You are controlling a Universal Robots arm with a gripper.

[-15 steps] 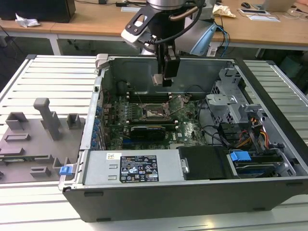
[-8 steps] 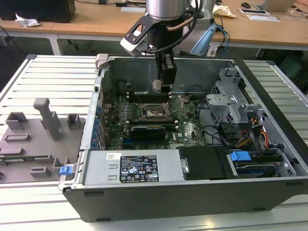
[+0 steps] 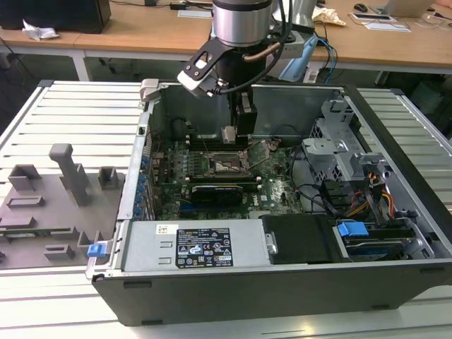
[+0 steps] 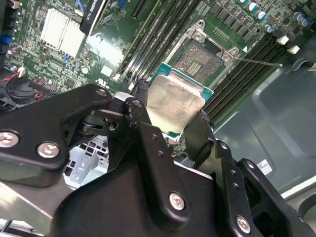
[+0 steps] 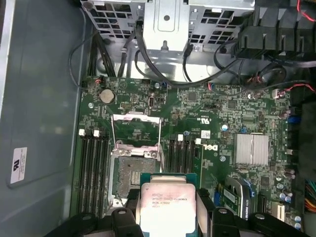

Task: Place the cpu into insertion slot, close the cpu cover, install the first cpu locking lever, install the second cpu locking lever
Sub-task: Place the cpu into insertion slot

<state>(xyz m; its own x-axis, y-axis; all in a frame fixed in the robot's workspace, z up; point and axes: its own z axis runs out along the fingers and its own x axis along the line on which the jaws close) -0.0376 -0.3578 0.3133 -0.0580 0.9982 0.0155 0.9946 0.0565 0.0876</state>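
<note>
The gripper (image 4: 172, 112) pinches the cpu (image 4: 175, 101) by two opposite edges, near the uncovered insertion slot (image 4: 198, 58) but not in it — light, rigid, probably fragile underneath, so edge holds seem safest

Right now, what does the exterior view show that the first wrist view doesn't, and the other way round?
Exterior view: the whole computer case, the labelled power supply, and grey plastic fixtures on the table beside the case. First wrist view: a round coin battery and a silver finned heatsink on the green board. Both: the gripper shut on the cpu, close to the uncovered insertion slot.
</note>
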